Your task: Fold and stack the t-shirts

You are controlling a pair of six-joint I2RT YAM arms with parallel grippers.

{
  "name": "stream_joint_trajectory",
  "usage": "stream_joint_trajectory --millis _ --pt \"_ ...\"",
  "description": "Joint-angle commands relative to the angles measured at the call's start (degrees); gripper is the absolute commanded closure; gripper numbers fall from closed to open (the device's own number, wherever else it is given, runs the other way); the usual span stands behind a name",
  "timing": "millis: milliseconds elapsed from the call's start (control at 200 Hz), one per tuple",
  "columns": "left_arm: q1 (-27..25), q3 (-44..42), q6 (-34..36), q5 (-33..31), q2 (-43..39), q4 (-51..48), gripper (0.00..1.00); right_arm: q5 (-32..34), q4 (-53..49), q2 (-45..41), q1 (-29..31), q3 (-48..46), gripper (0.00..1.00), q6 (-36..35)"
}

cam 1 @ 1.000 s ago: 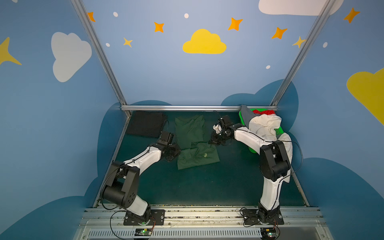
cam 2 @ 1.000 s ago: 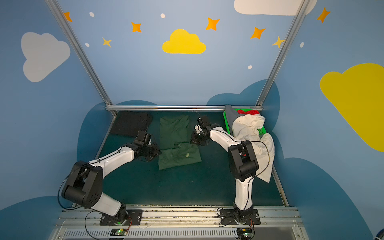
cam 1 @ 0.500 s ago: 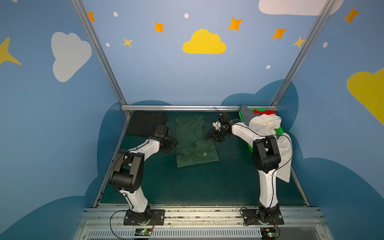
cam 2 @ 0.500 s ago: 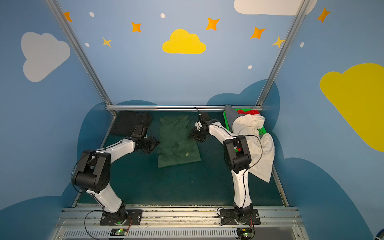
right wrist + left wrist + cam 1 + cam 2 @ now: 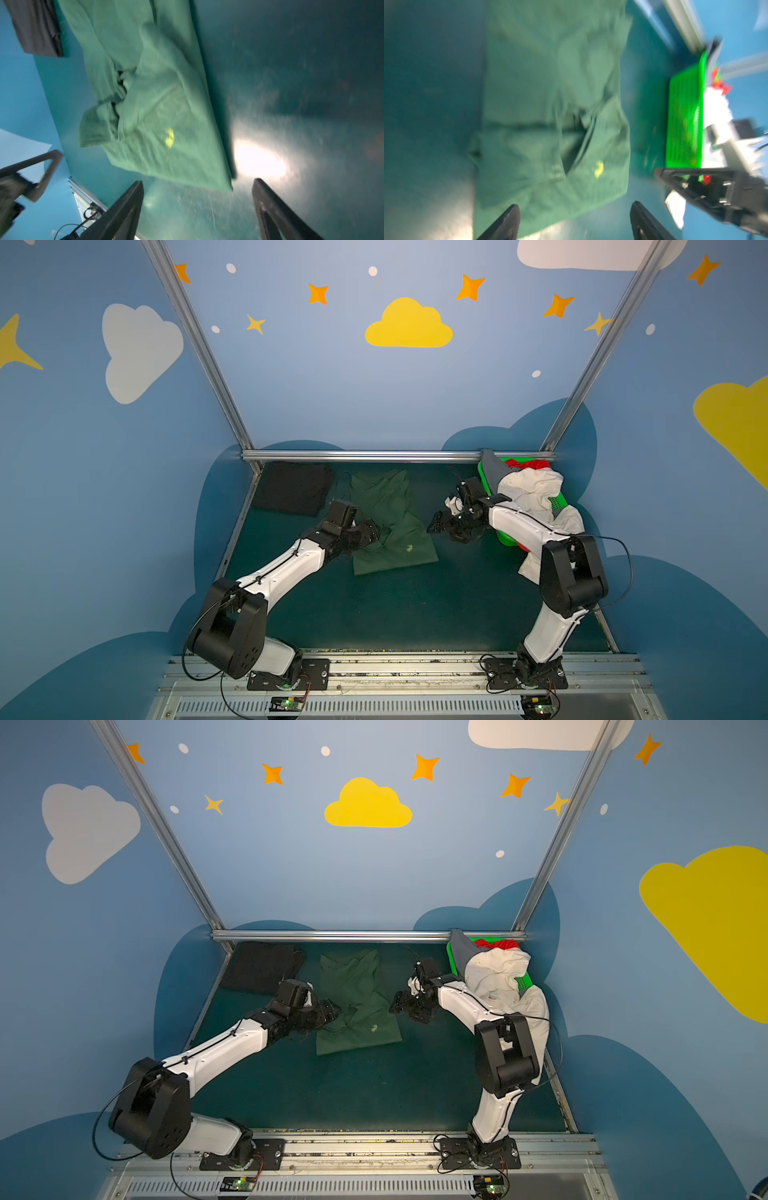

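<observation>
Top views sharp, evenly lit, edges bowed. Wrist views motion-blurred; white glare patch on table (image 5: 259, 162); dark green t-shirt (image 5: 550, 104) smeared, dark shadow along edge.

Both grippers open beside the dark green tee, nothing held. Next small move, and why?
Probably lower the left gripper onto the bunched flap at the near side edge of the dark green t-shirt and pinch it. Both wrist views show fingers spread with no cloth between them, and the fold looks rumpled there, so it likely needs flattening before stacking.
</observation>
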Motion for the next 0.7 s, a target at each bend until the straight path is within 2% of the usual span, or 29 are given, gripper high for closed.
stream_joint_trajectory --millis 0,170,245,300,415,581,696 --pt "-3.0 1.5 3.8 -3.4 2.8 -5.6 0.2 1.0 3.7 -2.9 0.6 -6.0 0.2 1.6" --pt "-5.6 5.5 6.6 -3.2 9.5 -5.7 0.21 0.1 5.2 -5.0 2.3 -10.5 0.22 1.3" --pt "-6.5 10.0 8.1 -6.8 13.7 -10.2 0.23 0.9 5.2 -5.3 3.3 -11.1 0.22 0.9" --pt "-7.5 13.5 8.8 -12.9 16.8 -14.5 0.24 1.5 5.9 -5.2 3.9 -11.4 0.23 0.7" --pt "-7.7 19.3 9.4 -17.7 22.7 -19.5 0.34 2.0 6.7 -3.6 4.5 -11.0 0.26 0.5" --pt "-7.9 23.8 9.5 -20.1 27.7 -22.2 0.39 2.1 6.7 -0.8 4.6 -9.9 0.29 -0.1" --pt "-7.8 25.8 9.8 -20.3 29.7 -22.9 0.49 1.2 7.5 0.5 4.4 -10.0 0.32 0.6"
